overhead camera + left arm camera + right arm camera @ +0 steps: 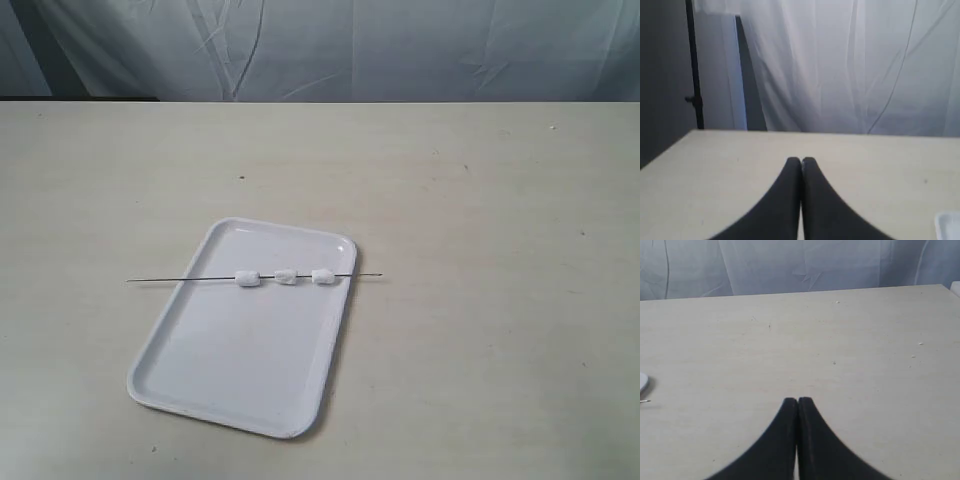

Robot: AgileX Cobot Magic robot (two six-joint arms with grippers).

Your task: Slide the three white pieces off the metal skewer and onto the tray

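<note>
A white tray (215,350) lies on the table in the exterior view. The thin metal skewer (180,279) rests across its far end, both tips sticking out past the rim. Three white pieces (285,277) are threaded on it in a row over the tray. Neither arm shows in the exterior view. My left gripper (801,160) is shut with nothing between its black fingers, above bare table; a corner of the tray (949,223) shows at the frame edge. My right gripper (798,400) is shut and empty too; the tray's edge (642,382) and the skewer tip (645,401) show at one side.
The pale tabletop (500,250) stretches around the tray. A white curtain (350,45) hangs behind the table's far edge. A dark pole (694,75) and a light panel (720,70) stand beyond the table in the left wrist view.
</note>
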